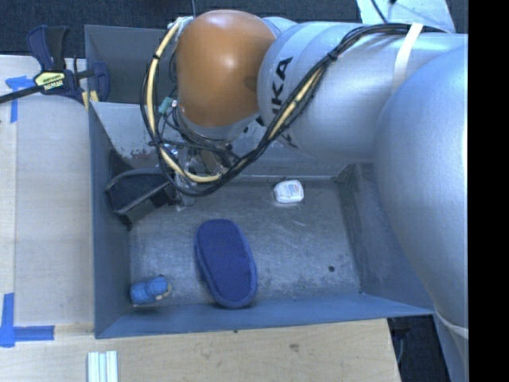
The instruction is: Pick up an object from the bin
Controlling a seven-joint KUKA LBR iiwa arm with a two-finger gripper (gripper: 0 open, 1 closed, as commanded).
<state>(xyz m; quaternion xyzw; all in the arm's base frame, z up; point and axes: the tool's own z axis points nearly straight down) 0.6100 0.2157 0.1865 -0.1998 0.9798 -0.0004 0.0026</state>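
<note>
Silver arm (374, 110) and its orange cover (219, 66) sit closest to the lens and hide a good part of the bin (238, 318): the far wall, the right-hand floor and most of the wrist are all behind them. A bundle of yellow and black cables (163, 146) loops round the cover and crosses in front of the fingers (181, 191), so only a little grey metal shows below the cover. Whether the fingers are open or closed cannot be told, and nothing can be seen between them.

Just to the left of the fingers, against the bin's left wall, lies a black flat thing (135, 193), dark and hard to read; its right end reaches up to the fingers' tip, and whether the two touch is unclear. Its upper edge runs into the shadow under the cover.

Right of the fingers, near but apart, a small white thing (288, 192) rests on the floor. Below the fingers, toward the near wall, a blue oval pad (227, 263) lies flat, and further down and left of them a small blue figure (149, 291) lies in the near-left corner.

From the right the arm reaches in, its thick link slanting down and across the bin, wrist bent so that the cover faces up and the fingers point down into the bin's left half.
</note>
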